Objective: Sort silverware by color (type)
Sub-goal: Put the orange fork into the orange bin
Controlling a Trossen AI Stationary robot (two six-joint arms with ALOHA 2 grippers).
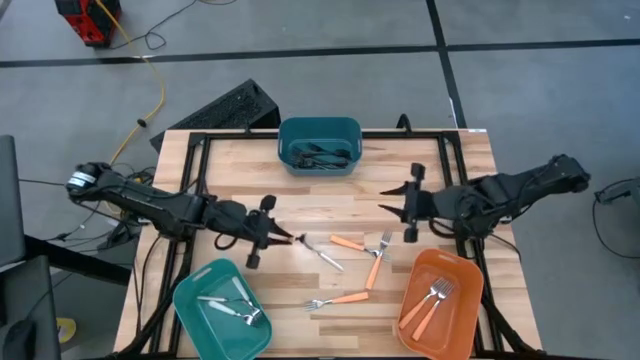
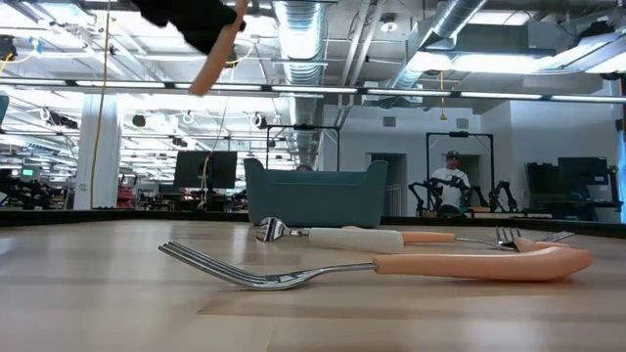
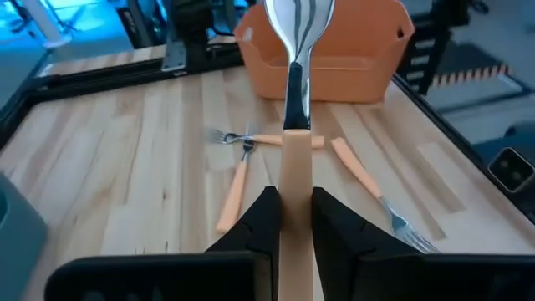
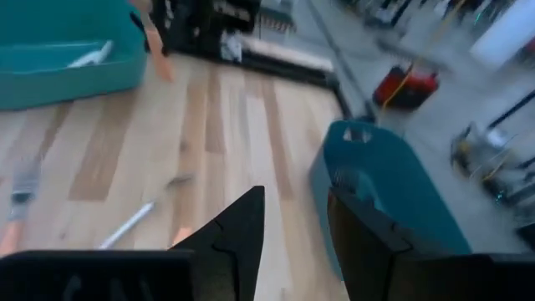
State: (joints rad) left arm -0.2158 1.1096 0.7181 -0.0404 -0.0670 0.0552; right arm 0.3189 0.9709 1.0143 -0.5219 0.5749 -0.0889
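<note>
Above the table's middle-left, your left gripper (image 1: 268, 238) is clenched on an orange-handled spoon (image 3: 294, 109) whose long axis points toward the orange bin (image 1: 440, 290) at the front right, nearer your empty, half-open right gripper (image 1: 412, 205).

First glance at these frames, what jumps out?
The left gripper holds an orange-handled utensil shut in its jaws, lifted off the table, left of centre. Three bins ring the wooden table: an orange bin with forks near the right front, a teal bin with pale pieces at left front, another teal bin at the back. Loose orange forks lie mid-table; the right gripper hangs open.
</note>
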